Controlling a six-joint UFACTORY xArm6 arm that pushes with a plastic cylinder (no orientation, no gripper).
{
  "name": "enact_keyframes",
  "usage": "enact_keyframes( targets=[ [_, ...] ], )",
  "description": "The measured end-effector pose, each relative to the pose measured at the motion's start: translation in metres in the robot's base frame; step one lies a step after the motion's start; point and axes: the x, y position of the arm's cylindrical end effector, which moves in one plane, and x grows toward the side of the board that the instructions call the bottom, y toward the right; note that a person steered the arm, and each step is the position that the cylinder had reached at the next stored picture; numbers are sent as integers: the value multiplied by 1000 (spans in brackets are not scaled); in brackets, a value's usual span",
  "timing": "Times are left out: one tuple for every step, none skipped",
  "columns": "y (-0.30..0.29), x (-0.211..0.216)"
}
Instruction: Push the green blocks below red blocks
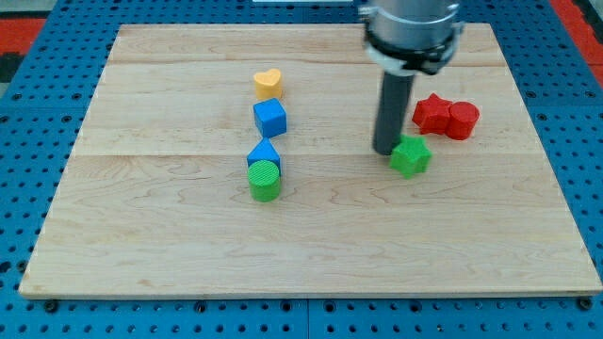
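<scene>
A green star-shaped block (412, 155) lies right of the board's middle. My tip (386, 151) stands just at its left edge, touching or nearly touching it. Two red blocks sit up and to the right of it: a red star-shaped block (431, 113) and a red cylinder (463, 121), touching each other. A second green block, a cylinder (265, 179), stands left of centre, well to the left of my tip.
A blue triangular block (265, 153) touches the green cylinder from above. A blue cube (269, 118) and a yellow heart-shaped block (268, 83) line up above it. The wooden board (141, 235) lies on a blue perforated surface.
</scene>
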Motion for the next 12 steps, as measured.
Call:
enact_keyframes(
  targets=[
    [-7, 19],
    [-78, 84],
    [-156, 142],
    [-235, 128],
    [-220, 74],
    [-139, 51],
    [-71, 22],
    [-27, 12],
    [-62, 47],
    [-35, 84],
    [13, 63],
    [42, 40]
  ],
)
